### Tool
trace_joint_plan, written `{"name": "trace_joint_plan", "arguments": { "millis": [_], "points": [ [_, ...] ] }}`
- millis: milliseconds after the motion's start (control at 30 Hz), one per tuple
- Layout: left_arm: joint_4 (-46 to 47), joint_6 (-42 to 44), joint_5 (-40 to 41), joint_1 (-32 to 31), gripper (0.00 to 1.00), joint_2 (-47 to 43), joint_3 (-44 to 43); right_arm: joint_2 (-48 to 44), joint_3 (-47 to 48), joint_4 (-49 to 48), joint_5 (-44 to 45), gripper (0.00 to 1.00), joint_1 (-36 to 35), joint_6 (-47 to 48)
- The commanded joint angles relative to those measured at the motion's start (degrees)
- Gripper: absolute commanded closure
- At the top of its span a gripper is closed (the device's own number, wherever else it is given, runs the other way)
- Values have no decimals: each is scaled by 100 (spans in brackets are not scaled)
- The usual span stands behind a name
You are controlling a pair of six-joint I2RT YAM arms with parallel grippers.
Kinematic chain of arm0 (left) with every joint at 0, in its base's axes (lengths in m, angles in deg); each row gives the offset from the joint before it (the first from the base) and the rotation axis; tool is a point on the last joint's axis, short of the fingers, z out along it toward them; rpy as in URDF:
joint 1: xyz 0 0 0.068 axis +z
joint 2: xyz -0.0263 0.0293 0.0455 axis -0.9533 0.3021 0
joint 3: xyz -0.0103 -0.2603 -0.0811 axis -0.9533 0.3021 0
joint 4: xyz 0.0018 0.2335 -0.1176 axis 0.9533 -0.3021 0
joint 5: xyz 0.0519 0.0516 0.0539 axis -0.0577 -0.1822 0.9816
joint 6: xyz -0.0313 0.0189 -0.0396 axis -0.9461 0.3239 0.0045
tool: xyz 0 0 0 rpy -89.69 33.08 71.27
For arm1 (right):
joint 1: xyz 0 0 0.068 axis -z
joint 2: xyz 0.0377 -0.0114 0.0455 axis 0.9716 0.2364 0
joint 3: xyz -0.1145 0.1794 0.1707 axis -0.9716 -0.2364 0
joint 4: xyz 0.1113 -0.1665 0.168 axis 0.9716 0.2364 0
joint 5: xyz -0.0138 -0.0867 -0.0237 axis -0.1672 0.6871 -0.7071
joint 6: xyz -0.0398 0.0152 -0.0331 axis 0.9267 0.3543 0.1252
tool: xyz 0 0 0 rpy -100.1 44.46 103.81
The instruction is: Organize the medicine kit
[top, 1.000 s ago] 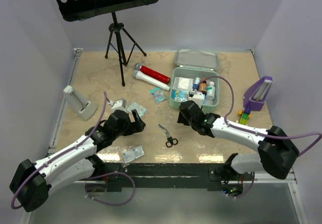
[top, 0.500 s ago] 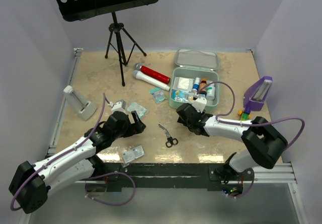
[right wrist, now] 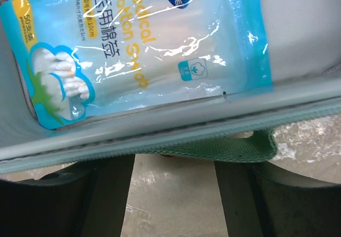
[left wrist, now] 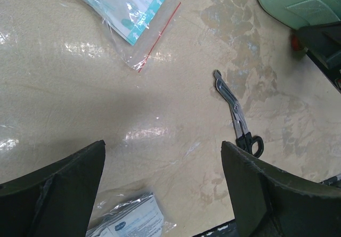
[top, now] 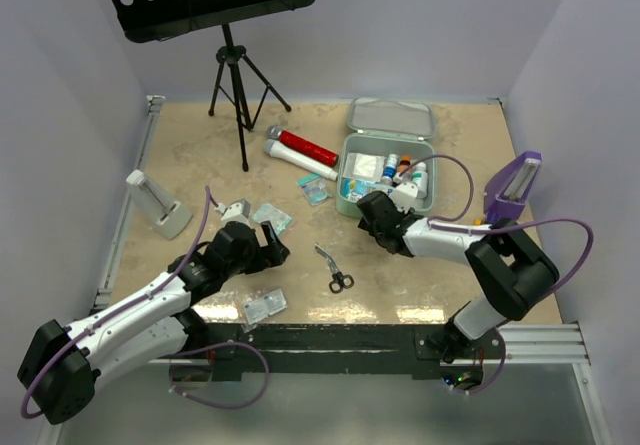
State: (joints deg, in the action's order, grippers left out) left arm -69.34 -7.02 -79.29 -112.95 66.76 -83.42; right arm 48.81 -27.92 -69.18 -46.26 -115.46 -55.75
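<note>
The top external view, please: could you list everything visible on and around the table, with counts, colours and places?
mint-green square plastic medicine kit: one, mint green, open, right of centre; its lid behind it
small bottles: several, mostly white, inside kit
cotton swab packet: one, blue and white, inside kit
cylindrical tubes: two, one red, one white, left of kit
metal scissors: one, silver with black handles, centre front
clear plastic sachets: three, clear, left of centre
white stand: one, white, left edge
purple stand: one, purple, right edge
black music stand: one, black, back left
left gripper: one, black, open and empty, near sachets
right gripper: one, black, open, at kit's near rim
</note>
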Motion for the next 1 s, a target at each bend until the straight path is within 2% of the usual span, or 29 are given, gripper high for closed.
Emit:
{"name": "trace_joint_plan", "arguments": {
  "millis": [0,233,600,967],
  "points": [
    [210,72,-14,19,6,-10,17,195,216,-146,-23,36,46,44],
    [262,81,-40,28,6,7,70,538,479,3,-111,38,64,325],
    [183,54,-75,28,6,-133,70,1224,1139,925,-313,45,64,624],
    [473,63,-242,28,6,16,140,636,770,1278,-523,41,55,607]
  ]
}}
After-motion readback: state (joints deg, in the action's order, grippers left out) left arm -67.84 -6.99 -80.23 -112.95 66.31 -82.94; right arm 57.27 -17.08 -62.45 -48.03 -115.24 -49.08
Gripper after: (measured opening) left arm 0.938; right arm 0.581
